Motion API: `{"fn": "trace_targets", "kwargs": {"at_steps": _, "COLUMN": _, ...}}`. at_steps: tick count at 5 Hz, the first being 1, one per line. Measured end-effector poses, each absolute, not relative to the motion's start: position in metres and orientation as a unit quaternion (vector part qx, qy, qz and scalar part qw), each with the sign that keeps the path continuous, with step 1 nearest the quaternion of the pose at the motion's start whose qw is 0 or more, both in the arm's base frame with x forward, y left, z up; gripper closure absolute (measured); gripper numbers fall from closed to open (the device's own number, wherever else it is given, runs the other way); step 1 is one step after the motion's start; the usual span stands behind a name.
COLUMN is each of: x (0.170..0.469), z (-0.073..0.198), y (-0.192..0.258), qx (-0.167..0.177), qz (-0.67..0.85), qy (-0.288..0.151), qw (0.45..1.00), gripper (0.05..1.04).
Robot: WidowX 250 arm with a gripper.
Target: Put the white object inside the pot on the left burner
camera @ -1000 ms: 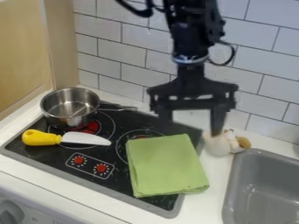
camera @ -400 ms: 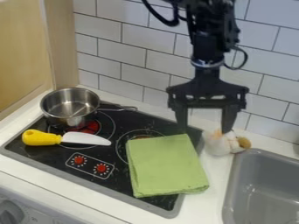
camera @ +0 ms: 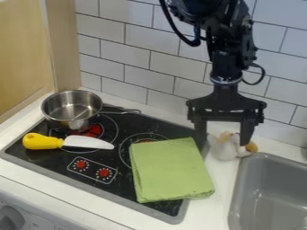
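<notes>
Here, nearest, a green cloth [camera: 171, 170] covers part of the stove [camera: 114, 188]. Beyond, between stove and sink [camera: 235, 197], the white object [camera: 225, 151] sits on the worktop [camera: 207, 209], below and between the released end effector's [camera: 223, 140] 2 spread fingers. Farther back, at left, stands the pot [camera: 71, 121].

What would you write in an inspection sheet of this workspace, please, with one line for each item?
Surface: white counter with black stove set in.
Job's things: pot upright at the left burner; white object outside it, on the counter between stove and sink.
Clutter: green cloth, folded, and yellow-handled toy knife, both on stove.
Gripper: open, fingers apart, at the white object; contact cannot be told.
Cables: black cable looping beside the arm; damage, nothing seen.
Surroundings: tiled wall behind, wooden panel at left.
</notes>
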State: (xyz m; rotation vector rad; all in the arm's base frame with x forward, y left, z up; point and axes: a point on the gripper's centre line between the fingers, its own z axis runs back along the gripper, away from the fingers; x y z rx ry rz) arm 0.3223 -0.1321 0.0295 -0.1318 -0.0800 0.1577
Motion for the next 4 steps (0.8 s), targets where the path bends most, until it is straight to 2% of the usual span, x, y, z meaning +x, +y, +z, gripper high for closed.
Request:
{"fn": "trace_targets", "kwargs": {"at_steps": 1, "x": 0.3452, "z": 0.0213, "y": -0.1425, "qx": -0.081, "qz": 0.04, "qy": -0.057, "qw": 0.994, "gripper": 0.085}}
{"fn": "trace_targets", "kwargs": {"at_steps": 2, "x": 0.3483, "z": 0.0195, "y": -0.144, "qx": -0.084, "qz": 0.029, "qy": -0.07, "qw": 0.994, "gripper": 0.085}}
{"fn": "trace_targets", "kwargs": {"at_steps": 3, "x": 0.3479, "z": 0.0162, "y": -0.144, "qx": -0.085, "qz": 0.023, "qy": -0.078, "qw": 0.993, "gripper": 0.125}}
{"fn": "trace_targets", "kwargs": {"at_steps": 4, "x": 0.3426, "z": 0.0149, "y": -0.1468, "qx": -0.07, "qz": 0.019, "qy": -0.071, "qw": 0.995, "gripper": 0.402}}
